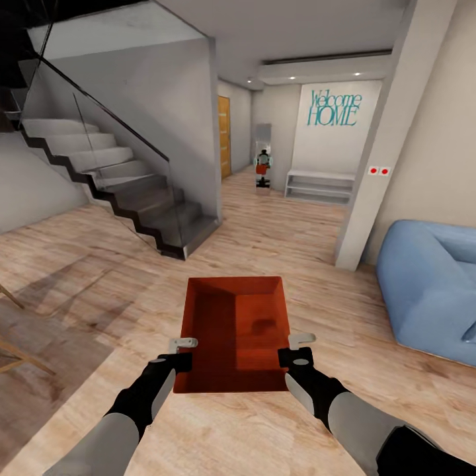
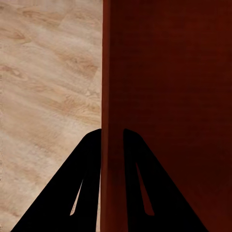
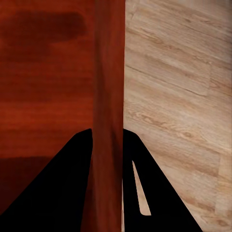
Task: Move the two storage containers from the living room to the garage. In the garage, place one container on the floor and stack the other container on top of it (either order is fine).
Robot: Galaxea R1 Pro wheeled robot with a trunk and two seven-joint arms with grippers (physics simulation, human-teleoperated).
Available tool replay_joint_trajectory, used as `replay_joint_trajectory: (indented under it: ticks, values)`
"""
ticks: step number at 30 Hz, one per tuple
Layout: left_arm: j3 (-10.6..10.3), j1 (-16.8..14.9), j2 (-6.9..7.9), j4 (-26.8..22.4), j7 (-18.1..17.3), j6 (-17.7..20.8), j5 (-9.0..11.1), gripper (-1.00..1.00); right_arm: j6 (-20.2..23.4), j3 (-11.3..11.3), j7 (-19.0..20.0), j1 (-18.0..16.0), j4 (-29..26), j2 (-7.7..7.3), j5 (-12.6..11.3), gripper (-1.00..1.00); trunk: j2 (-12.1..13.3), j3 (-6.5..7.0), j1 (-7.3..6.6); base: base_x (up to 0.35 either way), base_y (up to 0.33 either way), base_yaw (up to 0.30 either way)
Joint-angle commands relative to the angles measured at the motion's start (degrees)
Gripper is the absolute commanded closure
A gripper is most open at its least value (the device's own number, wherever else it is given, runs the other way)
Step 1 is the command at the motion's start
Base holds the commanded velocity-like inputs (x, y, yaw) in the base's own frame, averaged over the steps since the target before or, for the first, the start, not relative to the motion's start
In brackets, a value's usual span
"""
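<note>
One orange-red storage container (image 1: 235, 330) hangs level in front of me over the light wood plank floor (image 1: 277, 231) of the living room. My left gripper (image 1: 182, 354) is shut on its left wall and my right gripper (image 1: 297, 350) on its right wall. In the left wrist view the thin wall (image 2: 107, 72) runs between the black fingers (image 2: 77, 183) of the gripper (image 2: 112, 133). The right wrist view shows the opposite wall (image 3: 108, 96) pinched by the gripper (image 3: 107, 131). The bin is empty. The second container and the garage are out of view.
A staircase with a glass railing (image 1: 119, 185) rises at the left. A white pillar (image 1: 390, 145) and the blue sofa (image 1: 430, 284) stand at the right. Ahead, a hallway leads to a wooden door (image 1: 224, 135), a mirror (image 1: 263, 158) and a white shelf (image 1: 319, 185).
</note>
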Motion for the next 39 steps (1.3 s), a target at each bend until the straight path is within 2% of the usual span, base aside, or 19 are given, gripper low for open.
replay_joint_trajectory:
  ticks: [1,10,23,39]
  values:
    - [-0.21,-0.06,-0.06,-0.53,0.58,-2.85,-0.31,1.00,0.36,1.46,-0.66,-0.02,0.10,0.29,-1.77,1.00,-0.12,-0.13,0.07,0.314,0.120,0.000]
    - [-0.35,-0.06,-0.02,-0.21,0.37,-2.85,-0.35,1.00,0.43,1.37,-0.68,-0.02,0.18,0.21,-1.84,1.00,-0.12,-0.13,0.07,0.314,0.120,-0.018]
    - [-0.34,-0.06,-0.08,-0.18,0.37,-2.85,-0.31,1.00,0.45,1.38,-0.67,-0.02,0.19,0.29,-1.91,1.00,-0.12,-0.13,0.07,0.314,0.120,-0.207]
    - [-0.32,-0.06,-0.08,-0.11,0.37,-2.85,-0.30,1.00,0.45,1.47,-0.66,-0.02,0.19,0.29,-1.86,1.00,-0.12,-0.13,0.07,0.314,0.120,-0.129]
